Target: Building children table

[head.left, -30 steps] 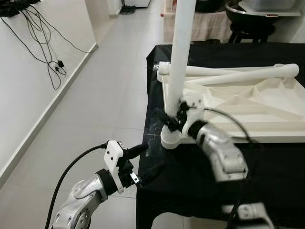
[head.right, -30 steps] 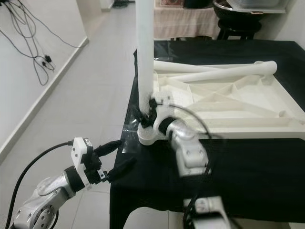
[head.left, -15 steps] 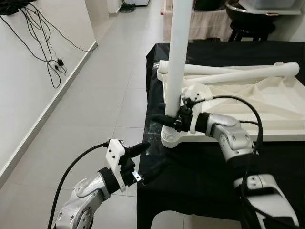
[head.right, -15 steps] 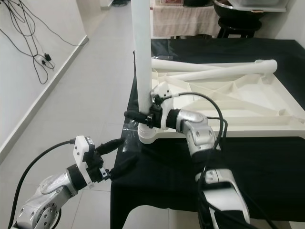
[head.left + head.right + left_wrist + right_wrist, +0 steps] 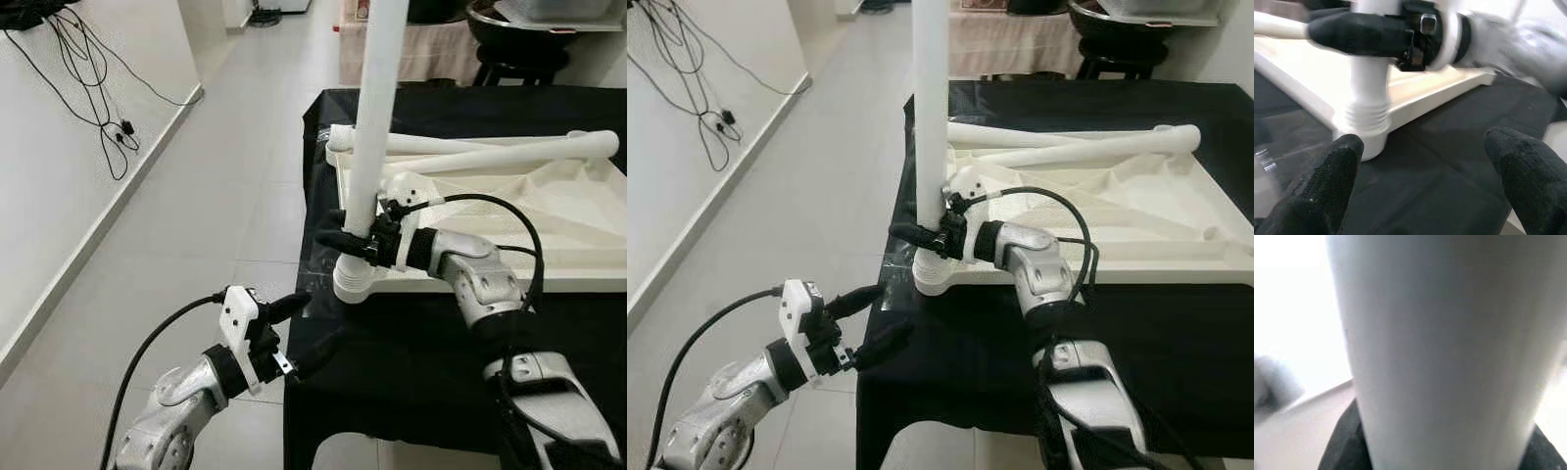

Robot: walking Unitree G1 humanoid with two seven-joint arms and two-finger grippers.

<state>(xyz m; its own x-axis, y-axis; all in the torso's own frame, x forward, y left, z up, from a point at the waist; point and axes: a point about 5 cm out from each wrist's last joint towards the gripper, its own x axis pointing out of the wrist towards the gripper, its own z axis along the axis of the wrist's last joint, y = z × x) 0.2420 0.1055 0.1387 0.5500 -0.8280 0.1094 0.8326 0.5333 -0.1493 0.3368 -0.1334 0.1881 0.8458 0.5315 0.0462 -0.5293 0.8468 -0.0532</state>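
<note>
Right gripper (image 5: 345,238) clamped on the upright table leg (image 5: 371,137).

The leg stands in the corner socket of the upside-down white tabletop (image 5: 549,211) on the black cloth (image 5: 411,352); left gripper (image 5: 299,333) hovers nearby, fingers spread, holding nothing.

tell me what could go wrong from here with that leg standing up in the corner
1. The right gripper grips the tall white leg low, near its socket, so the long free top could lean and twist the joint.
2. The upside-down tabletop lies with that corner at the edge of the black table; a sideways push might slide it off.
3. The left gripper hangs open beside the table edge, steadying nothing, so one grip carries everything.
</note>
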